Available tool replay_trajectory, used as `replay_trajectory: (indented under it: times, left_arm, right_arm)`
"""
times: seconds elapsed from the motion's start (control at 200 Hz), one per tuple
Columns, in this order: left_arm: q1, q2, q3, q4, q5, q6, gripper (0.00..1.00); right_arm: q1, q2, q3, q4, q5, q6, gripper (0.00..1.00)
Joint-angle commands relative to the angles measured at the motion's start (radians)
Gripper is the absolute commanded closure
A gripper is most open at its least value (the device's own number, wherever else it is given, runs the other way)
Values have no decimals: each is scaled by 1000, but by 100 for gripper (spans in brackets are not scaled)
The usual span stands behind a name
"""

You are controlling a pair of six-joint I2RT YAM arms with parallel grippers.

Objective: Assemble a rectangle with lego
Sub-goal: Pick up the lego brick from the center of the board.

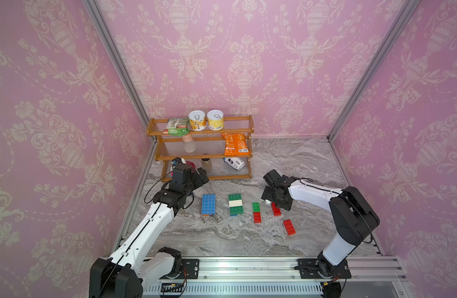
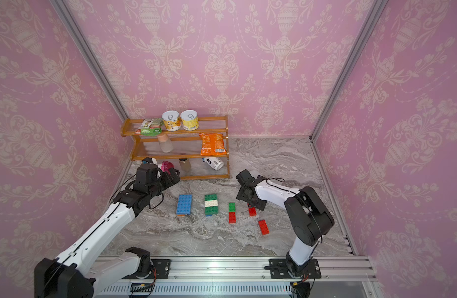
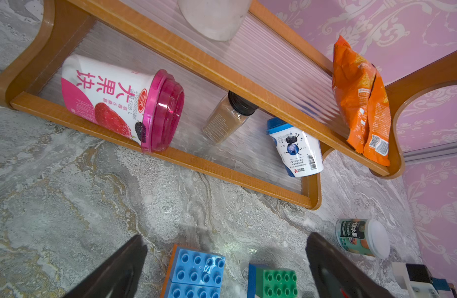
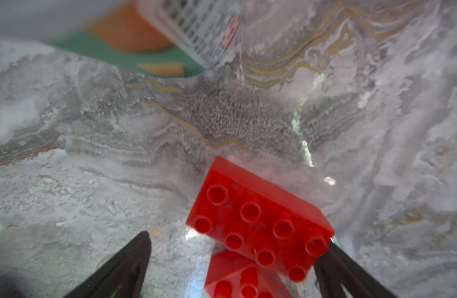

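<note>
Lego lies in a row on the marble table in both top views: a blue block [image 1: 208, 204] on an orange layer, a green-white-green block [image 1: 235, 204], a small green brick [image 1: 256, 206] with a red brick [image 1: 257, 217] in front of it, and a loose red brick [image 1: 289, 227]. My right gripper [image 1: 273, 203] stands open over a further red brick [image 4: 258, 224], which lies askew with one end against one finger [image 4: 335, 260]. A second red piece [image 4: 237, 278] shows beneath it. My left gripper [image 1: 202, 178] hangs open and empty near the rack, with the blue block [image 3: 196, 268] and green block [image 3: 276, 281] below it.
A wooden three-tier rack [image 1: 204, 154] at the back left holds cans, snack bags, bottles and cups. A white-lidded jar [image 3: 361, 238] lies on the table behind the right arm. Pink walls enclose three sides; a metal rail [image 1: 248, 265] runs along the front.
</note>
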Motion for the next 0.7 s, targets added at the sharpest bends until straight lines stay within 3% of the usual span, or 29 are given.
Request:
replay_trajectory:
  times: [0.0,0.2,0.695]
  left_arm:
    - [-7,1,20,-10,11,22,1]
    - [-7,2,14,-13,7,18,1]
    - [-8,13,4,-4,13,10,1]
  right_arm:
    - [-7,47,14,8,6,-12,7]
    - [-8,89,53,12,2,-52,16]
    - [-21,157,117,-53,26,-130,17]
